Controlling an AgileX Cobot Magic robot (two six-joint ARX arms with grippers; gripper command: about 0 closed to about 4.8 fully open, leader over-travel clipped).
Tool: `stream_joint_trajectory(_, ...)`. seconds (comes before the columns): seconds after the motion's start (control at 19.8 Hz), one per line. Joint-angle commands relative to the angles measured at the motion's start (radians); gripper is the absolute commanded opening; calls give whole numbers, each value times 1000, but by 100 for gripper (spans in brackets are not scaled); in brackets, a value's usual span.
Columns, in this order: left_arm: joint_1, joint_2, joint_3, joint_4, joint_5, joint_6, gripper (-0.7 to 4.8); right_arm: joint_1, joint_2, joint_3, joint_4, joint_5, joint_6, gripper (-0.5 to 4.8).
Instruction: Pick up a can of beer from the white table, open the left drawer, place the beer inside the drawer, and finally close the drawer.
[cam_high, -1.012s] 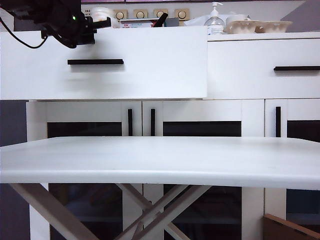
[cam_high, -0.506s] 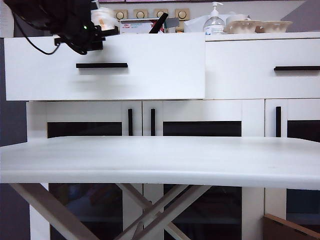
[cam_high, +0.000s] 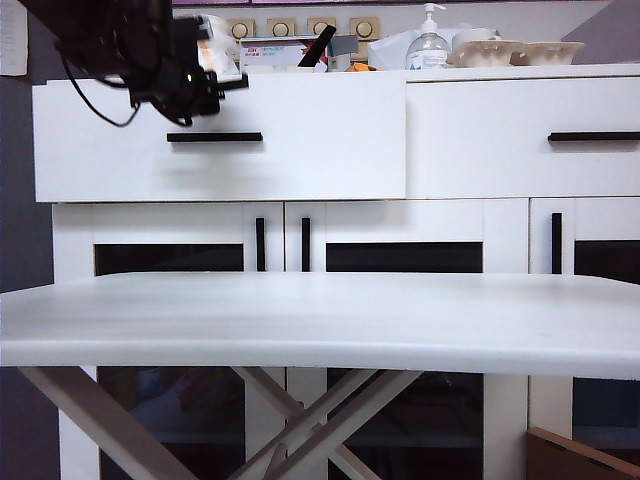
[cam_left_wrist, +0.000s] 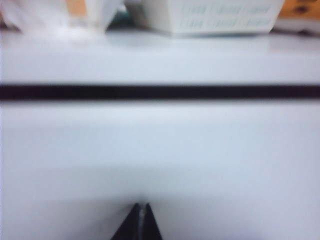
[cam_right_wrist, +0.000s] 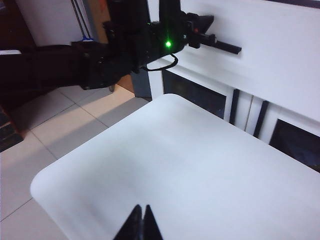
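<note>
My left gripper (cam_left_wrist: 142, 216) is pinched shut and empty, nose-on to the left drawer (cam_high: 300, 150), just above its sideways handle (cam_high: 214, 137). Right gripper (cam_right_wrist: 141, 220) is shut too, over the white table (cam_right_wrist: 190, 170). Can't see the can.

White left drawer (cam_high: 300, 140) slightly open above bare white table (cam_high: 320, 320).

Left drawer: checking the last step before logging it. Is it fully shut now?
Not quite: the left drawer front still overlaps the neighbouring drawer's edge.
</note>
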Motion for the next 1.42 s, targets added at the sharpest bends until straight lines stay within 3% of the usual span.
stream_joint_trajectory(0.05, 18, 45, 84, -28, 5, -2, -6, 0, -4, 4, 17, -2, 3, -1)
stream_joint_trajectory(0.35, 37, 154, 309, -139, 15, -3, -6, 0, -2, 4, 17, -2, 3, -1)
stream_joint_trajectory(0.66, 37, 148, 315, -187, 16, 24, -6, 0, -3, 4, 18, 11, -10, -1)
stream_joint_trajectory(0.76, 35, 104, 315, -277, 15, 28, -5, -1, -3, 5, 16, 58, -51, -1)
stream_joint_trajectory(0.91, 32, -7, 315, -393, 18, 16, -6, -3, -55, 5, 10, 175, -74, -1)
stream_joint_trajectory(0.96, 32, -77, 311, -452, 53, 15, -5, -3, -101, 4, -14, 186, -152, -1)
stream_joint_trajectory(1.06, 27, -180, 309, -569, 104, 1, -5, -10, -174, -21, -59, 190, -176, -1)
stream_joint_trajectory(1.21, -31, -388, 214, -662, 101, 36, -5, -41, -365, -220, -7, 182, -169, -1)
stream_joint_trajectory(1.32, -94, -570, 67, -669, 72, 89, -5, -41, -517, -414, 37, 180, -146, -1)
stream_joint_trajectory(1.42, -129, -699, -56, -669, 72, 90, -5, -41, -635, -549, 74, 180, -145, -1)
